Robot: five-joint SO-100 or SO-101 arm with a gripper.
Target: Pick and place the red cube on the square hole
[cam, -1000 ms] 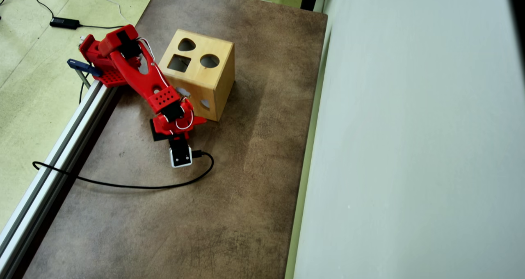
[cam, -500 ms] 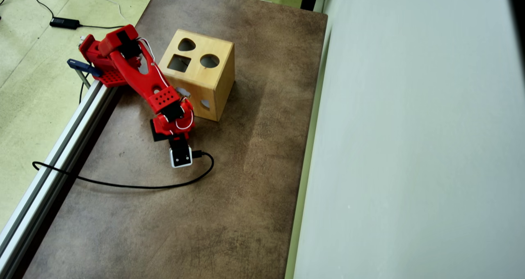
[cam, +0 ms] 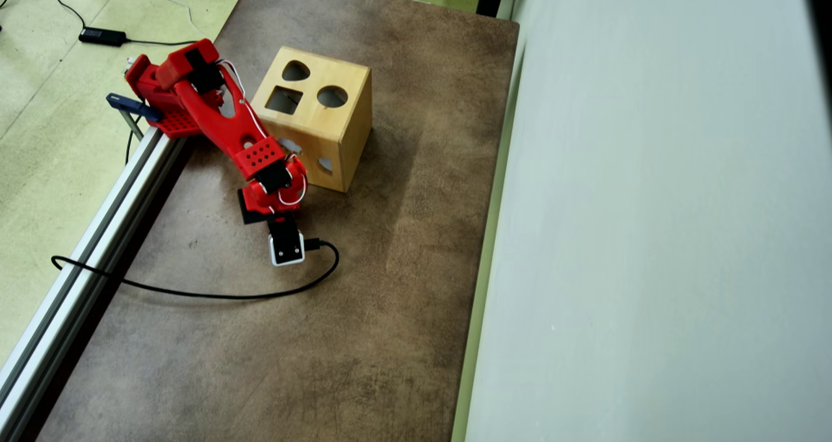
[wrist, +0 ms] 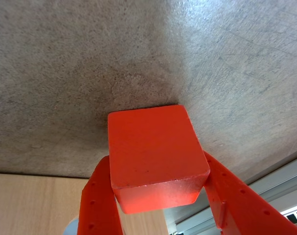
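— Hand (wrist: 158, 215) grips the red cube (wrist: 156, 156) between both fingers, just above the bench (wrist: 65, 73).

— To do it well?

— Lift clear, swing toward the wooden box (cam: 315, 120), square the cube to the square hole (cam: 284, 100) on top.

— Arm pose?

— Overhead, the arm (cam: 227, 130) reaches left of the box, wrist bent down.

This is looking like a lab or workshop; a brown worktable (cam: 364, 338) is standing on a green floor (cam: 39, 136), edged by an aluminium rail (cam: 84, 260).
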